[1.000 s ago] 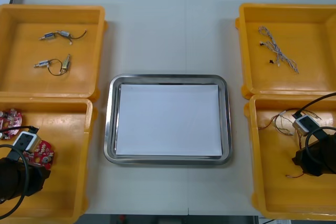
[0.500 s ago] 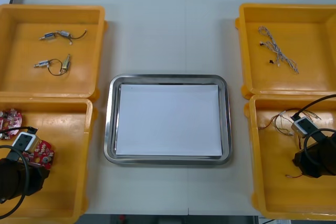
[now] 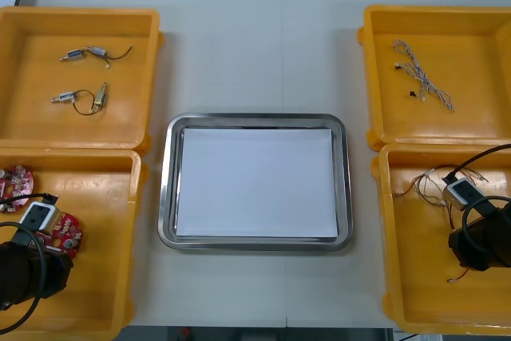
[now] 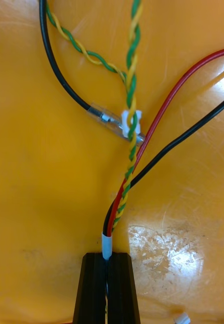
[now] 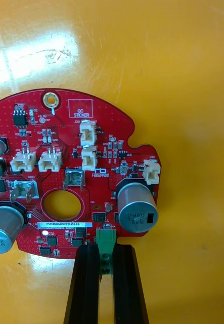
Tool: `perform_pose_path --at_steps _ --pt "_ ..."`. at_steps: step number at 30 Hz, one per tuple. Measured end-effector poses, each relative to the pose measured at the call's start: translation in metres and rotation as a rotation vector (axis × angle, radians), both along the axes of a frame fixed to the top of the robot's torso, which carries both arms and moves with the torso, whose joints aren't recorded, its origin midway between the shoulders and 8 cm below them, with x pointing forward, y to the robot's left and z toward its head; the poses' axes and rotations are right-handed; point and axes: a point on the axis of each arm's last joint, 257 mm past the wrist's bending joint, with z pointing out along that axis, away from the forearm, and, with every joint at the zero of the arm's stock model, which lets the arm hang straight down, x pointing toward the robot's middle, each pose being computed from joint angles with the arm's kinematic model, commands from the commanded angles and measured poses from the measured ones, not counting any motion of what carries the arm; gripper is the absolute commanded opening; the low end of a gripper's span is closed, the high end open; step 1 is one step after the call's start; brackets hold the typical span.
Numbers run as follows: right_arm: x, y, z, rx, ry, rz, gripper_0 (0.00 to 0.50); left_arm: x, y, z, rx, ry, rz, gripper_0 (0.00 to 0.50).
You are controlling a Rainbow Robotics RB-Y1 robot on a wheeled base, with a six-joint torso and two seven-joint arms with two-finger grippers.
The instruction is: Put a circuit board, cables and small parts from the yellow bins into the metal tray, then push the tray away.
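Black-fingered, clamped twice over.
Nips circuit board (image 5: 66, 177) with left gripper (image 5: 106, 249), red-and-black cable (image 4: 110, 223) with right gripper (image 4: 107, 259); has tugged cable slightly nearer, likely lifting.

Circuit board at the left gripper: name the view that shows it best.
Left wrist view: the circuit board lies face-up, left gripper shut on its edge. Front view shows it partly under that arm; right wrist view faces cables.

Black throughout, looped with its own cable (image 3: 484, 153). Capped at each wrist by 1 silver box (image 3: 38, 215). Tipped with 2 grooved fingers (image 5: 86, 283).
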Motion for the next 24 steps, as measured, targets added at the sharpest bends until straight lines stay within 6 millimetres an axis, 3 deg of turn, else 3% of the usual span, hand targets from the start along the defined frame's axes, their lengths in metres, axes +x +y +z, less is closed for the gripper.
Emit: perform_pose_path --at_steps 6,12,19,24 --pt "-0.001 0.003 0.007 -0.002 -0.001 0.01 0.0 0.0 0.0 0.0 0.001 0.0 0.0 0.0" --pt "-0.008 0.002 0.028 -0.004 -0.001 0.01 0.0 0.004 0.003 0.006 0.006 0.005 0.003 0.0" --pt "-0.015 -0.003 0.051 0.021 -0.009 -0.003 0.0 0.007 0.019 0.043 0.037 0.028 0.026 0.0" --pt "-0.028 -0.004 0.062 0.076 0.025 -0.017 0.0 0.007 0.011 0.074 0.054 0.031 -0.002 0.0"
